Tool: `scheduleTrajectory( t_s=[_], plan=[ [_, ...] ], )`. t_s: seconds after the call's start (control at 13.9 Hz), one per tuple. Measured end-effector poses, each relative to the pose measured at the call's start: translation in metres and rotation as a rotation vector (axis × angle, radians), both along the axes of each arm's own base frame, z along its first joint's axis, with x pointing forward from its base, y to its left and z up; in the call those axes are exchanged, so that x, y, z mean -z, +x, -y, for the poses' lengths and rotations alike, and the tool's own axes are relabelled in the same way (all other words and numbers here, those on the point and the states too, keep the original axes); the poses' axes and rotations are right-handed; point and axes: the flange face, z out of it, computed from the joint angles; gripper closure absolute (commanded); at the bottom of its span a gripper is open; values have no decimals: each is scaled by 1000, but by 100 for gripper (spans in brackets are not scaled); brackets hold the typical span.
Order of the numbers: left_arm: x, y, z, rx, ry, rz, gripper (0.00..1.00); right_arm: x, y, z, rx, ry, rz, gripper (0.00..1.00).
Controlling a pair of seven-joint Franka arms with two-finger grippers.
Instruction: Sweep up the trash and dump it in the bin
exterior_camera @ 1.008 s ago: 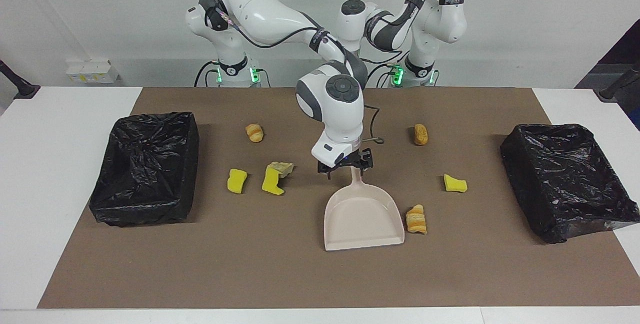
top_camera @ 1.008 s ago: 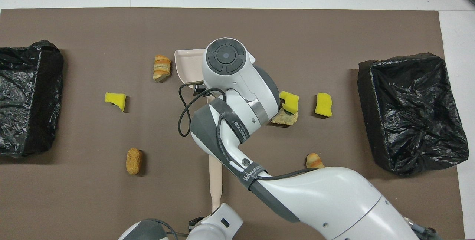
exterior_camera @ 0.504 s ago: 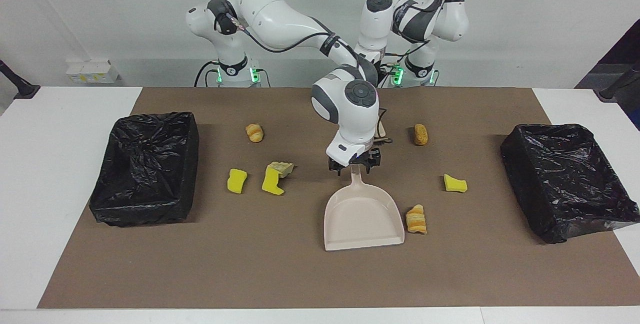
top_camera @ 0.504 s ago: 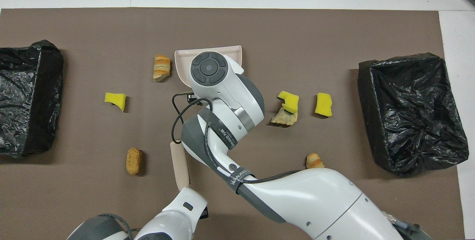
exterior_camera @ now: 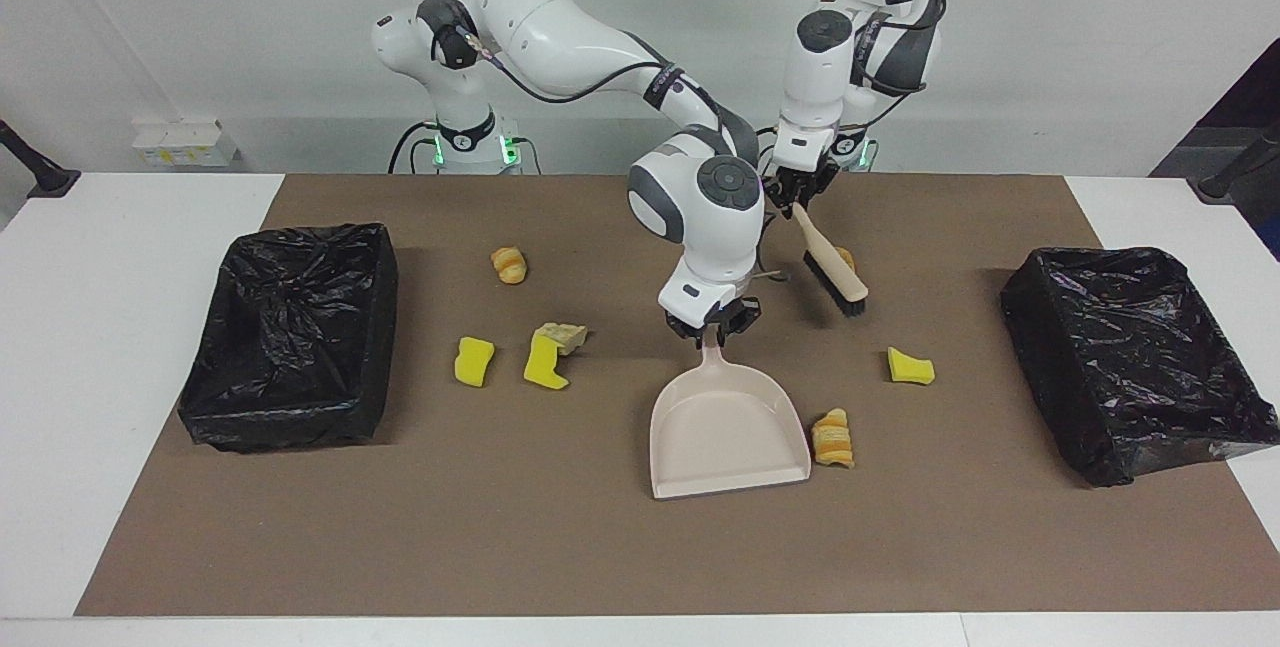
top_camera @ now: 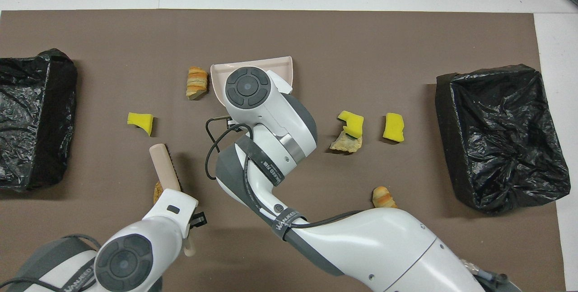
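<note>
Brown mat [exterior_camera: 400, 547], white table [exterior_camera: 90, 347], white wall [exterior_camera: 200, 17]

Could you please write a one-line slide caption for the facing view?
Right gripper grasps the dustpan handle; left gripper holds the brush above scattered scraps.

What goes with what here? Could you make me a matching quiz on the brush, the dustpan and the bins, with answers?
1. brush
2. dustpan
3. bins

a. on the mat, handle in the right gripper
b. black-lined, one at each end of the mat
c. raised, held by the left gripper

Pairs: 1-c; 2-a; 3-b
</note>
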Motion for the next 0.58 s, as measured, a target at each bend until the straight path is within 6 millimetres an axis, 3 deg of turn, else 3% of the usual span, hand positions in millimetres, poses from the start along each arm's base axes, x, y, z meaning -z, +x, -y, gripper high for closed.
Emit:
scheduleTrajectory(
  t_s=[0.58],
  plan=[
    [-10, 98, -133, 199, 2, -26, 100, 4, 30, 41, 39, 104, -60, 100]
  ],
)
